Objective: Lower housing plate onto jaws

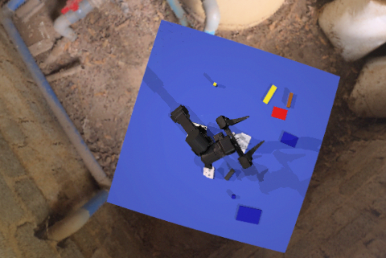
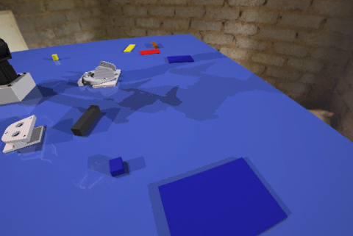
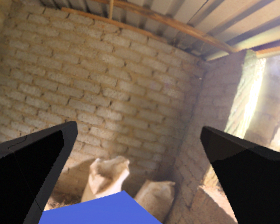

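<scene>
A white plate with two round holes (image 1: 208, 173) (image 2: 19, 130), apparently the housing plate, leans tilted on a low white stand. A pale grey and white assembly (image 1: 243, 141) (image 2: 104, 75) lies apart from it, with a white base and grey curved parts, one standing up at a slant. I cannot tell the two jaws and their stubs apart there. My gripper (image 1: 256, 129) (image 3: 140, 129) is open and empty. It is above the assembly in the top view and partly hides it. The wrist view looks out at the brick wall, and the exterior view does not show the gripper.
A black block (image 1: 229, 174) (image 2: 87, 120) lies beside the holed plate. Nearby are a blue cube (image 1: 233, 196) (image 2: 117, 166) and a dark blue slab (image 1: 248, 215) (image 2: 220, 195). Farther off lie a red slab (image 1: 279, 112) (image 2: 150, 51) and a yellow bar (image 1: 269, 94) (image 2: 129, 48).
</scene>
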`<action>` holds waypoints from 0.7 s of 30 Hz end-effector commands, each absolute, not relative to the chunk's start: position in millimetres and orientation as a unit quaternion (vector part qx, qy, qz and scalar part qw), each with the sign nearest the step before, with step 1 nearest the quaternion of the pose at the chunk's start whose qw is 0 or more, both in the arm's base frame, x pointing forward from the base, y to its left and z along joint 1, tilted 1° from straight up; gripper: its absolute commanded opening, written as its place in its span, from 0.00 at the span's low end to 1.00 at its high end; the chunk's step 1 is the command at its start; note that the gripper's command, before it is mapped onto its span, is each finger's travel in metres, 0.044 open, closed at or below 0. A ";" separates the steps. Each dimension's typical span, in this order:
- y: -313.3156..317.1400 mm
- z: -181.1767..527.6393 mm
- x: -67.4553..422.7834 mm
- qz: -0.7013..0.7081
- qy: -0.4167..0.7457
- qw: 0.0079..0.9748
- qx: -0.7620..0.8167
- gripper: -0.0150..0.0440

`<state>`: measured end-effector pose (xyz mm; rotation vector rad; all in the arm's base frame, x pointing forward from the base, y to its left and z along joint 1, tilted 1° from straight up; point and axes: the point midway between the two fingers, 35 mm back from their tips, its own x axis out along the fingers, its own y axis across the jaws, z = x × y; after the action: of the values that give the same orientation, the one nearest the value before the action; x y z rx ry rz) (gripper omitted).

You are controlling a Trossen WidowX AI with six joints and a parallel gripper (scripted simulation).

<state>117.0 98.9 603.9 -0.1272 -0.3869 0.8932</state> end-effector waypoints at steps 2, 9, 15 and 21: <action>86.2 604.0 134.1 0.414 -0.174 0.894 -0.014 1.00; 75.6 604.1 142.6 0.390 -0.177 0.903 0.020 1.00; 62.5 602.4 156.7 0.372 -0.168 0.911 0.065 1.00; 46.8 598.6 174.6 0.353 -0.153 0.916 0.117 1.00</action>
<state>163.6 56.6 601.1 0.1749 -0.3321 0.7519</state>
